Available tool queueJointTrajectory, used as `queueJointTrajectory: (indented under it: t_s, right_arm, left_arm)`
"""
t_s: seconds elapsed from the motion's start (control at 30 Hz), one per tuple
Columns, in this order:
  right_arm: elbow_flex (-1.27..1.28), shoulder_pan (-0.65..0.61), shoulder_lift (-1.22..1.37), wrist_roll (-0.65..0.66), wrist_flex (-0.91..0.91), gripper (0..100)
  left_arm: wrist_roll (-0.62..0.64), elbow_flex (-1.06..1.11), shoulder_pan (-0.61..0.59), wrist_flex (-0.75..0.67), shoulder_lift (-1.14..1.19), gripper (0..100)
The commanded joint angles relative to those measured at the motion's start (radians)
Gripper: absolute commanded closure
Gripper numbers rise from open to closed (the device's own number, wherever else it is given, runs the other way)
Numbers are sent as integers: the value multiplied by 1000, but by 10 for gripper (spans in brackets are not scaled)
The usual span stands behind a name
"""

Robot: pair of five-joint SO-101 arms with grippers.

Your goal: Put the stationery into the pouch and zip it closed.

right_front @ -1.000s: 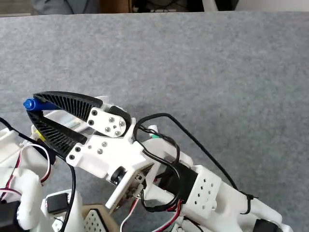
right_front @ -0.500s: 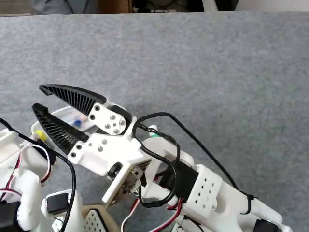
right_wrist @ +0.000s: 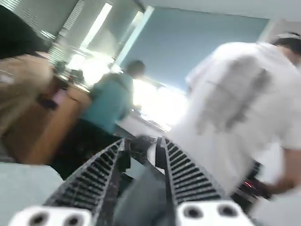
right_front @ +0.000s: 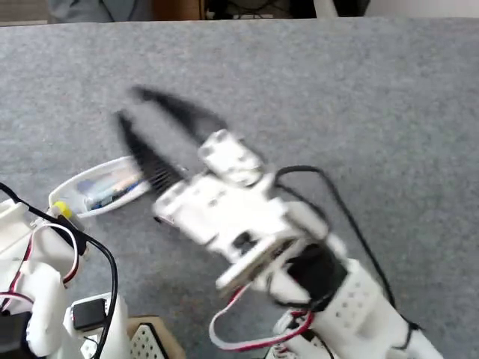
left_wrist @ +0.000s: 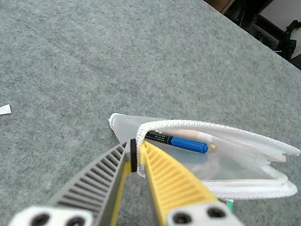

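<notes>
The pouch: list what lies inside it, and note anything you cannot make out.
Inside the pouch lie a blue pen and a pale stick beside it. The frosted wall blurs anything lying lower.

— What are the arms built from?
— White printed shells. The right arm (right_front: 239,217) carries a thick black cable (right_front: 340,203), with red and white wires (right_front: 247,345) by its base. The left arm (right_front: 37,299) has thin black, red and white wires.
— The grippers?
— The right gripper (right_front: 129,105) has two black ribbed fingers. The left gripper (left_wrist: 135,150) pairs a grey ribbed finger (left_wrist: 101,174) with a yellow finger (left_wrist: 164,181), both on white mounts with dark screws (left_wrist: 183,219).
</notes>
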Motion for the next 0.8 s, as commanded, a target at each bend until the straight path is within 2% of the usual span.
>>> queueJointTrajectory:
  t_s: [0.0, 0.1, 0.2, 0.3, 0.5, 0.57, 0.67, 0.77]
  right_arm:
    - [28, 190, -73, -6, 143, 895]
    - [97, 281, -108, -63, 353, 895]
    - [182, 284, -116, -80, 549, 894]
    - [282, 250, -111, -80, 647, 892]
    - [400, 203, -36, -80, 690, 887]
    - [397, 196, 25, -83, 686, 851]
    - [329, 187, 150, -172, 686, 802]
    - [194, 186, 277, -284, 694, 796]
  left_arm:
    - [-8, -8, 4, -8, -3, 971]
    - [-8, -8, 4, -8, -3, 971]
    - [-8, -8, 4, -9, -3, 971]
    - [-8, -8, 2, -9, -3, 971]
    - [-8, -8, 4, -9, -3, 971]
    - [-8, -8, 4, -9, -3, 971]
    - [-8, -8, 4, -9, -3, 971]
    - [-8, -8, 2, -9, -3, 971]
